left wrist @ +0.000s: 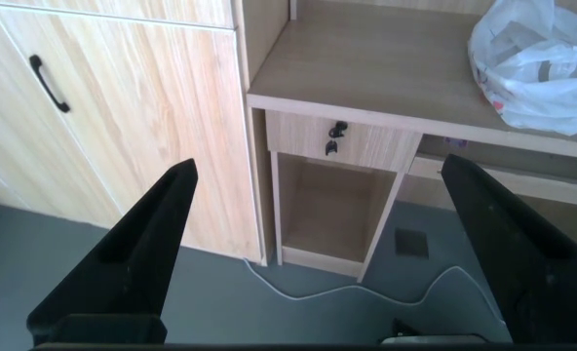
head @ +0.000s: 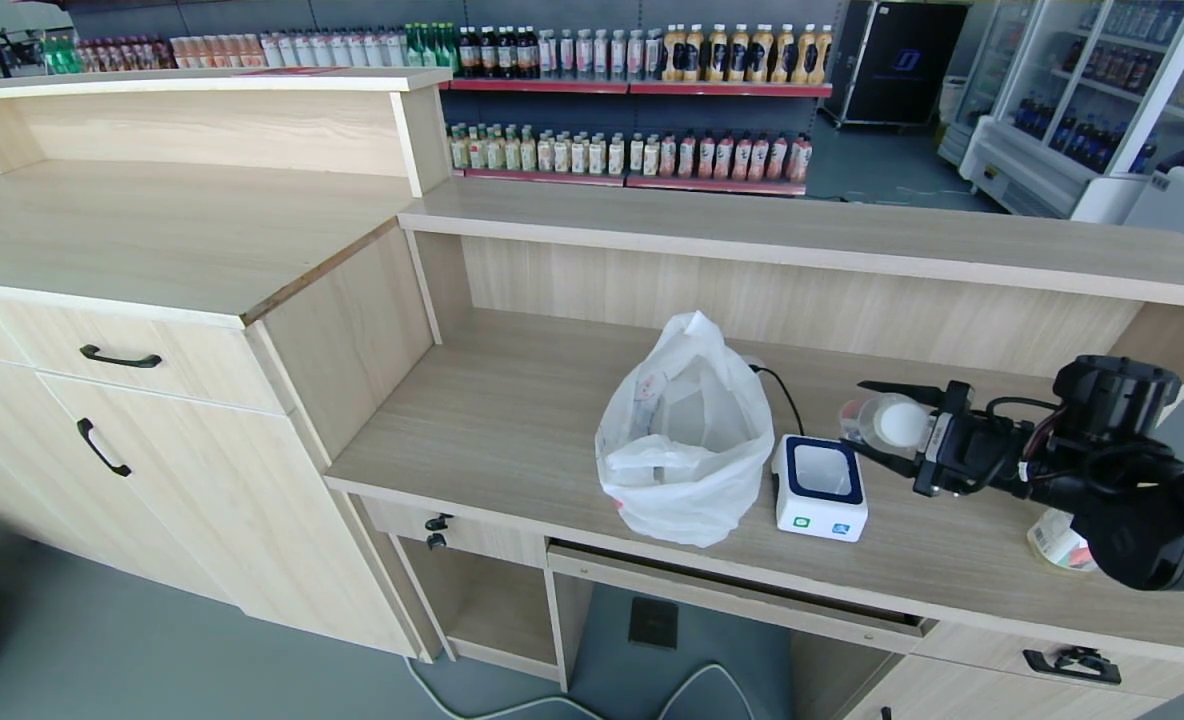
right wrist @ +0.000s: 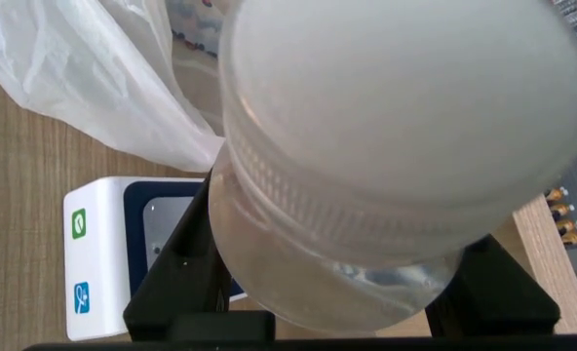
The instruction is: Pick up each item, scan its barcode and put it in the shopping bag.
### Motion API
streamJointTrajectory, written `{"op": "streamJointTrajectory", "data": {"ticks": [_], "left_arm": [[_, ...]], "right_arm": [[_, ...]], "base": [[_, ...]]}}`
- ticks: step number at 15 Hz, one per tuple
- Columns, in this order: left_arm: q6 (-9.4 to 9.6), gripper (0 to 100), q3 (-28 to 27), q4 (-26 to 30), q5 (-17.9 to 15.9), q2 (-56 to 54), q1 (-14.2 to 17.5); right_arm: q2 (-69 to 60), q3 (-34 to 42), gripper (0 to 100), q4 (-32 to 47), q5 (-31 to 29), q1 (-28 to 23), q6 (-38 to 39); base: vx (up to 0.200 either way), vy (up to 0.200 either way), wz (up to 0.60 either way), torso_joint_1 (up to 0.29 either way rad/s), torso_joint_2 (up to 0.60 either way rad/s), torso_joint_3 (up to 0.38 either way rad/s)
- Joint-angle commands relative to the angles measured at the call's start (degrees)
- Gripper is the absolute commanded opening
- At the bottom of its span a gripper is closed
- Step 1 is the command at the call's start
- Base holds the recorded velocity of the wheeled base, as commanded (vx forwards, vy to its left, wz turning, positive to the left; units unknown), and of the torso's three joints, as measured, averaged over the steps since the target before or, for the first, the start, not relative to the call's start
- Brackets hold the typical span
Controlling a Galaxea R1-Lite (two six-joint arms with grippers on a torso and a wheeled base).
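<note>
Your left gripper (left wrist: 318, 164) is held out in front of the furniture, higher than the bench top, above the floor, its fingers (left wrist: 142, 263) spread wide with nothing between them. On the bench (head: 512, 420), the white shopping bag (head: 685, 440) stands with its mouth open upward. Just right of it, almost touching, sits the scanner (head: 820, 487), window facing up, with a black cable (head: 787, 395) running behind the bag. Your right gripper (head: 857, 415) hovers just right of the scanner, fingers clamped on a clear jar (head: 897, 420) with a white lid, held off the bench. Farther right, a second container (head: 1057, 542) rests on the bench, partly hidden by the arm.
</note>
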Motion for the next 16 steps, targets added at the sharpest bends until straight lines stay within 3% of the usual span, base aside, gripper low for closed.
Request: {"op": "streamJointTrajectory", "data": {"ticks": [1, 8, 9, 11, 13, 16], "left_arm": [[-0.01, 100, 0.01, -0.01, 0.00, 0.00, 0.00], [-0.01, 100, 0.01, -0.01, 0.00, 0.00, 0.00], [-0.01, 100, 0.01, -0.01, 0.00, 0.09, 0.00], [-0.01, 100, 0.01, -0.01, 0.00, 0.09, 0.00], [-0.01, 100, 0.01, -0.01, 0.00, 0.00, 0.00], [-0.01, 100, 0.01, -0.01, 0.00, 0.09, 0.00]], "right_arm": [[0.78, -0.49, 0, -0.04, 0.02, 0.05, -0.02], [1.40, -1.72, 0, 0.05, 0.02, 0.22, 0.59], [0.52, -1.63, 0, 0.05, 0.02, 0.22, 2.18], [-4.84, -0.49, 0, 0.40, -1.91, -1.71, 12.46], [-12.05, 0.65, 0, 0.75, -11.93, -3.03, 30.65], [-20.40, 0.65, 0, 7.96, -34.43, -3.12, 54.82]], "base": [[0.000, 0.000, 0.00, 0.000, 0.00, 0.000], [0.000, 0.000, 0.00, 0.000, 0.00, 0.000], [0.000, 0.000, 0.00, 0.000, 0.00, 0.000], [0.000, 0.000, 0.00, 0.000, 0.00, 0.000], [0.000, 0.000, 0.00, 0.000, 0.00, 0.000], [0.000, 0.000, 0.00, 0.000, 0.00, 0.000]]}}
